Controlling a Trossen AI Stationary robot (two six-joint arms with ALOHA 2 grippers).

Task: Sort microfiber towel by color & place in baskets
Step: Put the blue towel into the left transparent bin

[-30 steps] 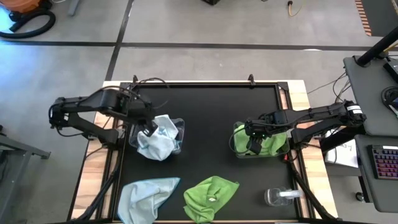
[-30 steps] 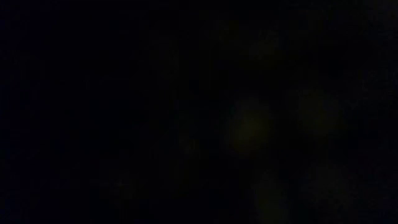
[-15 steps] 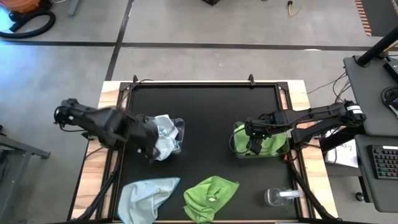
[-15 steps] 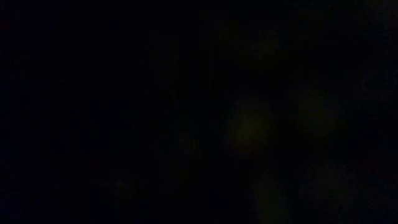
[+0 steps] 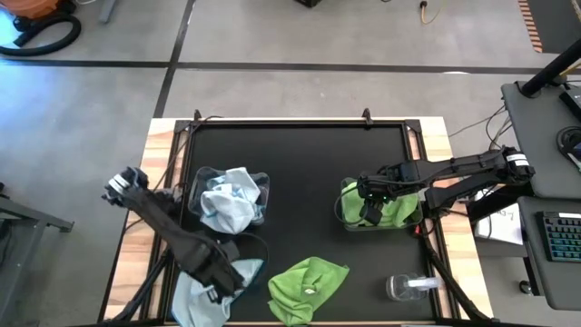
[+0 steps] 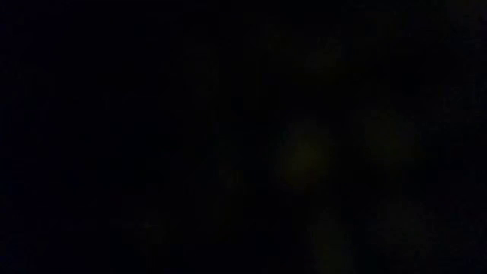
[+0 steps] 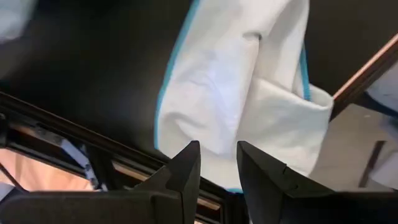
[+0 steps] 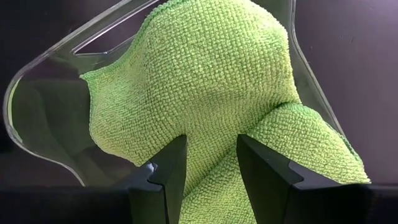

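The high view shows two clear baskets. The left basket [image 5: 259, 184] holds a crumpled pale blue towel [image 5: 227, 202] that spills over its near rim. The right basket [image 5: 343, 195] holds a lime green towel [image 5: 396, 209]. A second pale blue towel [image 5: 192, 292] and a second green towel [image 5: 309, 280] lie flat near the table's near edge. My left gripper [image 5: 221, 280] [image 7: 217, 167] is open and hovers over the loose blue towel [image 7: 242, 93]. My right gripper [image 5: 370, 214] [image 8: 211, 162] is open just above the green towel [image 8: 205, 74] in the right basket. The low view is dark.
A small clear round container with a white part [image 5: 408, 288] lies near the table's near right corner. The black mat [image 5: 309, 163] is bare between the baskets and toward the far edge. Wooden table borders and the arm mounts flank the mat.
My left arm has swung away from the left basket toward the table's near edge and now hangs over the loose pale blue towel. The right arm has kept still over the right basket.
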